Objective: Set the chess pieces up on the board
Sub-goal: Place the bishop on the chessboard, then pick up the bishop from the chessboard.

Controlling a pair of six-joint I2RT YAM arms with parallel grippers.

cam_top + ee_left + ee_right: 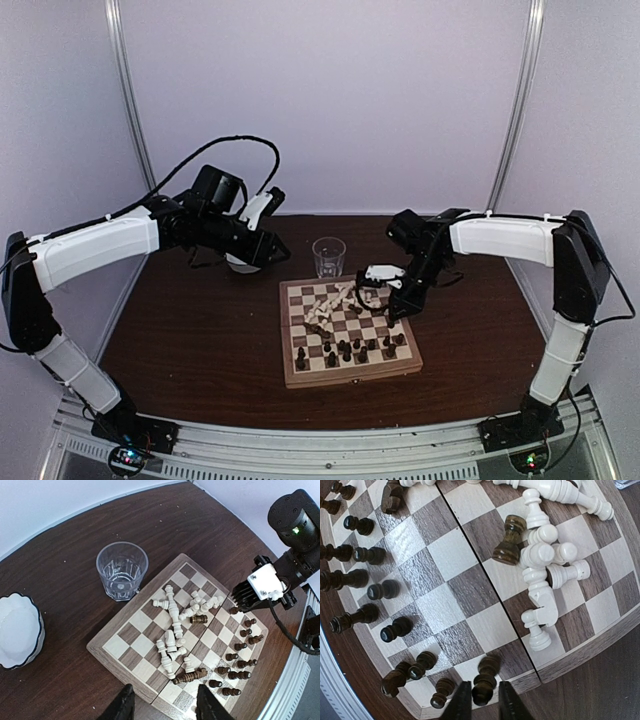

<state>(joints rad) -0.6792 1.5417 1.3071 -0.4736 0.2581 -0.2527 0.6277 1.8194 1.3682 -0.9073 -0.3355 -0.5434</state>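
The board (350, 378) lies mid-table; it also shows in the left wrist view (120, 645) and the right wrist view (600, 640). Cream-white pieces (335, 300) lie toppled in a heap on its far half (175, 625) (545, 560). Dark pieces (350, 350) mostly stand in rows along the near side (240, 650) (365, 555); two lie flat (198, 619) (190, 676). My right gripper (400, 300) (484, 702) is low over the board's right edge, opening at the top of a standing dark piece (484, 682). My left gripper (270, 250) (165, 707) is open and empty, high beyond the board's far left corner.
A clear drinking glass (328, 257) (121, 570) stands just behind the board. A white scalloped bowl (238, 264) (17, 630) sits left of it, partly under my left gripper. The dark tabletop (200, 340) surrounds the board.
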